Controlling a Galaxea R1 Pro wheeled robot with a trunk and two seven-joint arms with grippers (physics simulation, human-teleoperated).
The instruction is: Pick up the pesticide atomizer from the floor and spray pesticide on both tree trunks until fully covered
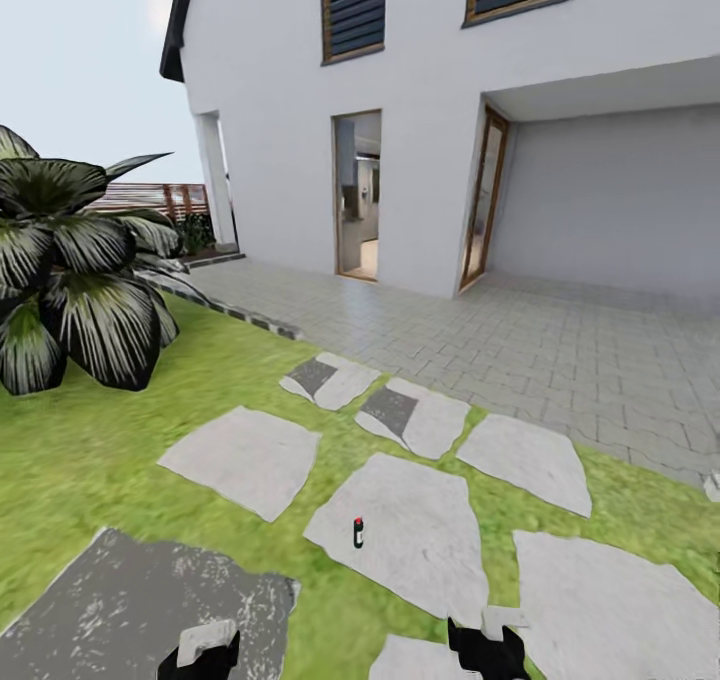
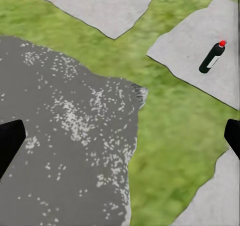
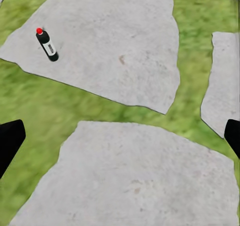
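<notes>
The pesticide atomizer (image 1: pixel 358 532), a small black bottle with a red cap and a white label, stands upright on a pale stepping stone (image 1: pixel 400 535) in the lawn. My left gripper (image 1: pixel 200 654) hangs open at the head view's lower edge, above a dark grey speckled stone (image 1: pixel 140 600), down and to the left of the bottle. My right gripper (image 1: pixel 487 648) is open too, nearer than the bottle and to its right. The left wrist view has the atomizer (image 2: pixel 212 57) beyond the open gripper (image 2: pixel 120 138). The right wrist view has the atomizer (image 3: pixel 47 45) ahead of its open gripper (image 3: pixel 120 138). Both trees are out of view.
A low palm-like plant with striped leaves (image 1: pixel 70 280) grows on the lawn at the left. Several flat stepping stones (image 1: pixel 245 455) lie in the grass ahead. Beyond them a paved terrace (image 1: pixel 520 340) meets the white house (image 1: pixel 430 90) with an open doorway (image 1: pixel 357 195).
</notes>
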